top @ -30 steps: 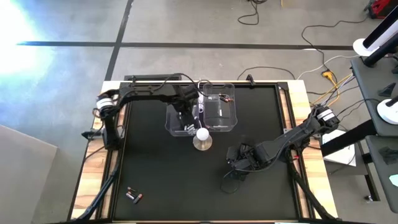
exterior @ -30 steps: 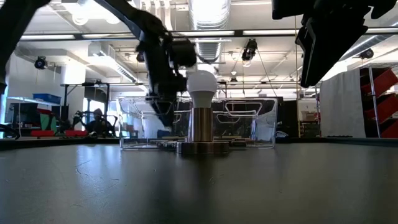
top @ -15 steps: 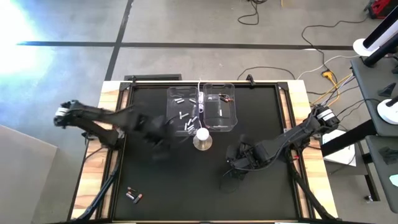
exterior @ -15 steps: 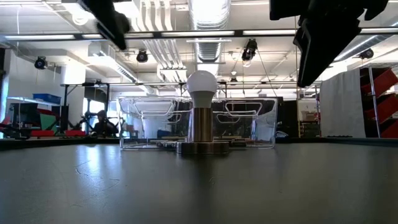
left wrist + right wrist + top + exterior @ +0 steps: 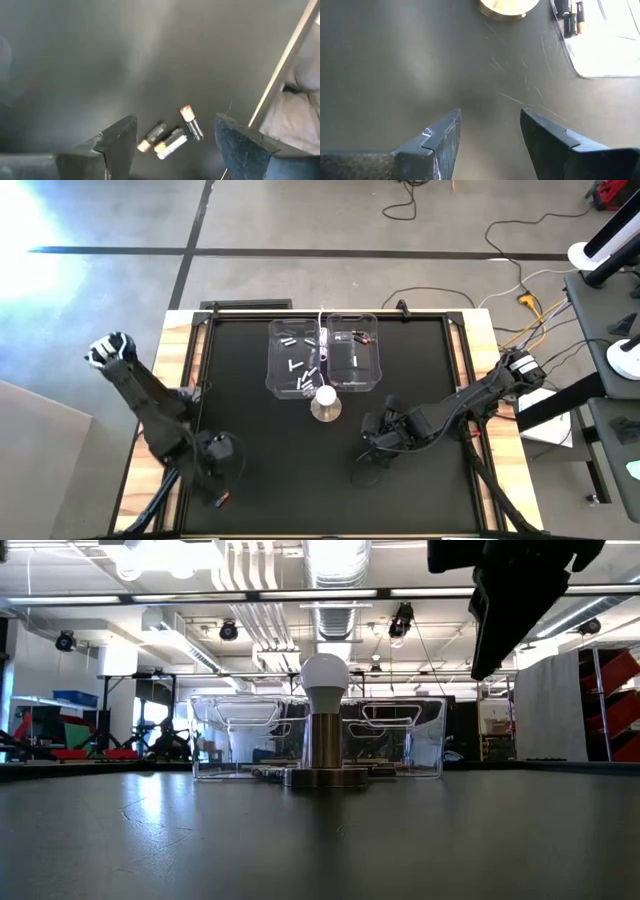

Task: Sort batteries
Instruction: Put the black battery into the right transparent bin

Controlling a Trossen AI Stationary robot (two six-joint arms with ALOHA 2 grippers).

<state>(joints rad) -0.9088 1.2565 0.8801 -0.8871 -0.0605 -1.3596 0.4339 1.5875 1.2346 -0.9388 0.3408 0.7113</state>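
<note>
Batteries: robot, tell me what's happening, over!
Left gripper open, above three loose batteries near table's front-left corner. Right gripper open, empty, waiting mid-table. Nothing blocking.

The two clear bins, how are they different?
The left bin holds many silvery-white batteries; the right bin holds only a few dark batteries. The left bin's batteries lie spread through it; the right bin's sit near its far end. Both are clear plastic, side by side.

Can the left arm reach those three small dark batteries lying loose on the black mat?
Probably yes: the left gripper hangs open right above the three dark batteries, with only bare black mat around them.
</note>
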